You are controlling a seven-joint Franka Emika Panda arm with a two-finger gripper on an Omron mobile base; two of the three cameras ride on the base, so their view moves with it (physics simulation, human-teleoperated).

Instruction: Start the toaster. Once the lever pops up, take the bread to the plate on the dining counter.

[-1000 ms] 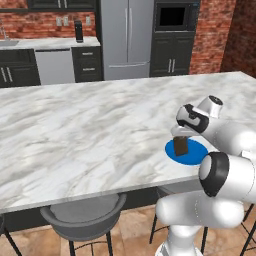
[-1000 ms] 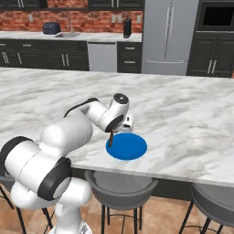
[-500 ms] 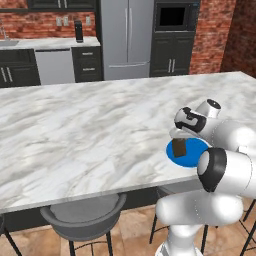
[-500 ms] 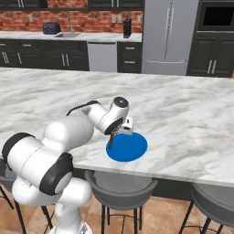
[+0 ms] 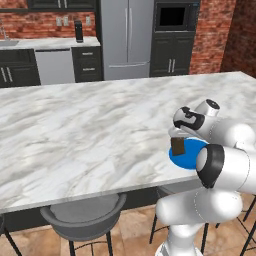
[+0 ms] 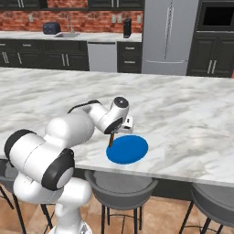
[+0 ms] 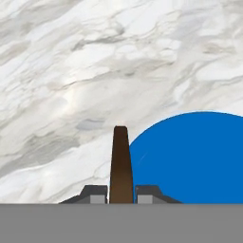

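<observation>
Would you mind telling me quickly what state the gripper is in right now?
Gripper: jaws closed on the bread, held on edge at the rim of the plate.

The right part of the plate (image 5: pixel 187 156) is hidden behind the arm in the left base view, and its right side is cut off by the edge in the hand view. The bread (image 7: pixel 121 163) is seen edge-on there, its lower end hidden. Whether the bread (image 6: pixel 111 139) touches the plate cannot be told.
</observation>
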